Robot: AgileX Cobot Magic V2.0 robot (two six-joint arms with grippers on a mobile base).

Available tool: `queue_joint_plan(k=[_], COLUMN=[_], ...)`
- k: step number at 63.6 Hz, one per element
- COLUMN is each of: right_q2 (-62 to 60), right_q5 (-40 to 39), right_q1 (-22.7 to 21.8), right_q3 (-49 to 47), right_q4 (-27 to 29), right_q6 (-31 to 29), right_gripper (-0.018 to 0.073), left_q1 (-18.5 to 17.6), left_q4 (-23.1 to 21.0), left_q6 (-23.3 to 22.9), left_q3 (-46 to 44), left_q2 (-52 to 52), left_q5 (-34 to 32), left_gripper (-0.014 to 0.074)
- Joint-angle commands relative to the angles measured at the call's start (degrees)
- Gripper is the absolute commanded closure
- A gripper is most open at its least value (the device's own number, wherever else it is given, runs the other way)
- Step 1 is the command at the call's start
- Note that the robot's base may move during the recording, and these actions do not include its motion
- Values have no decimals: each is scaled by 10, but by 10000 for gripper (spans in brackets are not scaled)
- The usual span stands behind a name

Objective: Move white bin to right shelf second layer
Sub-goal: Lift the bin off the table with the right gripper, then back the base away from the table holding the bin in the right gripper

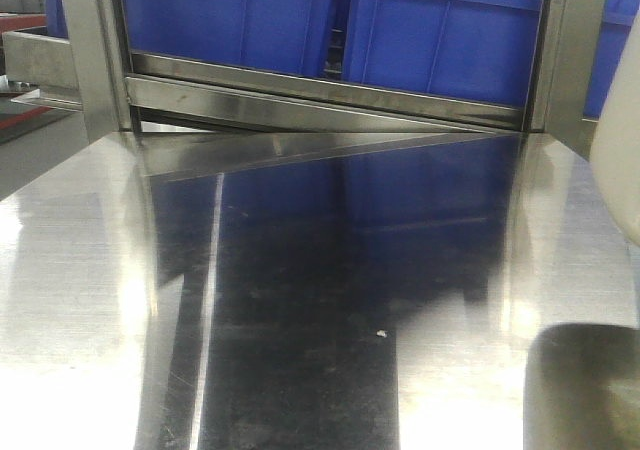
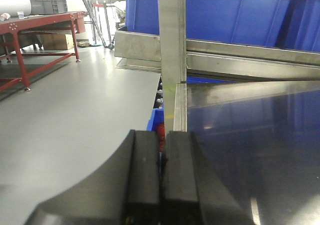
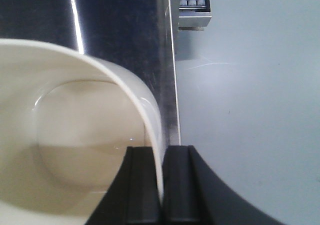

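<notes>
The white bin point(image 3: 75, 130) is glossy cream, and its rim curves across the right wrist view. My right gripper point(image 3: 162, 151) is shut on that rim, one finger inside the bin and one outside. The bin hangs over the right edge of the steel tabletop point(image 3: 125, 30). In the front view only a strip of the bin's wall point(image 1: 617, 160) shows at the right border. My left gripper point(image 2: 161, 135) is shut with nothing in it, over the tabletop's left edge. A rack end with small white rollers point(image 3: 193, 2) shows beyond the table; I cannot tell if it is the right shelf second layer.
Large blue crates point(image 1: 300, 20) stand on a steel rack level point(image 1: 320, 95) behind the shiny tabletop point(image 1: 300, 300). A steel upright point(image 2: 172, 35) rises at the table's left corner. Grey floor point(image 2: 65, 120) and a red workbench point(image 2: 30, 30) lie to the left.
</notes>
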Motion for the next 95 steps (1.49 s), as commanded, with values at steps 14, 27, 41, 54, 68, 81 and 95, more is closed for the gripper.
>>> queue_joint_plan(k=[14,27,41,54,68,81,95], right_q2=[-8,-8,-8,-8,-8,-8,-8], right_q5=[-37,-37,-37,-37,-37,-37,-36], right_q1=[-4,-4,-4,-4,-4,-4,-4], right_q3=[-15,-15,-15,-15,-15,-15,-15], right_q4=[-2,-2,-2,-2,-2,-2,-2], right_q6=[-4,-4,-4,-4,-4,-4,-4], right_gripper=[508,508,508,508,508,508,508], left_q1=[-2,-2,-2,-2,-2,-2,-2], left_q4=[-3,-3,-3,-3,-3,-3,-3], left_q6=[-1,-1,-1,-1,-1,-1,-1], left_q3=[21,21,21,21,21,21,21], left_q2=[-8,-8,-8,-8,-8,-8,-8], left_q5=[-48,-48,-48,-48,-48,-48,-48], left_gripper=[512,512,512,512,512,512,512])
